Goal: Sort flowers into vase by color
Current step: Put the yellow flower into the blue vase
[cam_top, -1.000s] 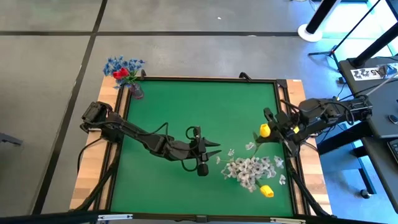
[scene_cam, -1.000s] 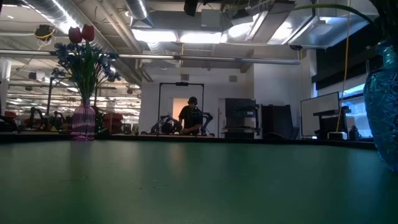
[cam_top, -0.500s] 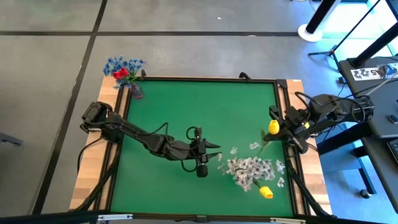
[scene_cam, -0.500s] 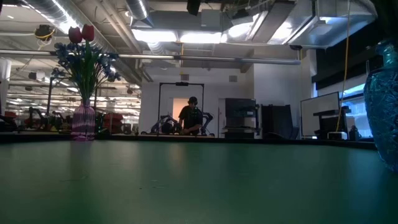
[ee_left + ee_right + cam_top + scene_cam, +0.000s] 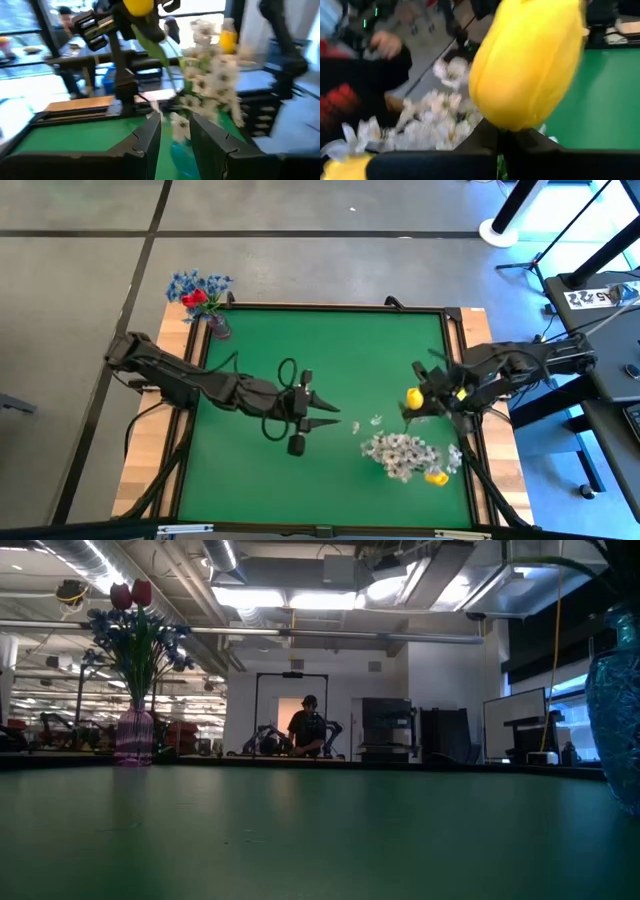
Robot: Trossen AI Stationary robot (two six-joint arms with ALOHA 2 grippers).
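Right end effector (image 5: 425,395) (gripping yellow tulip (image 5: 412,396)) shifted left, above white spray (image 5: 400,452)

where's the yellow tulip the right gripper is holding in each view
High view: yellow tulip at the right gripper, right side of the mat.
Low view: not in it.
Left wrist view: top centre.
Right wrist view: fills the centre.
Shared landmark: white blossom spray, just beside it in all three.
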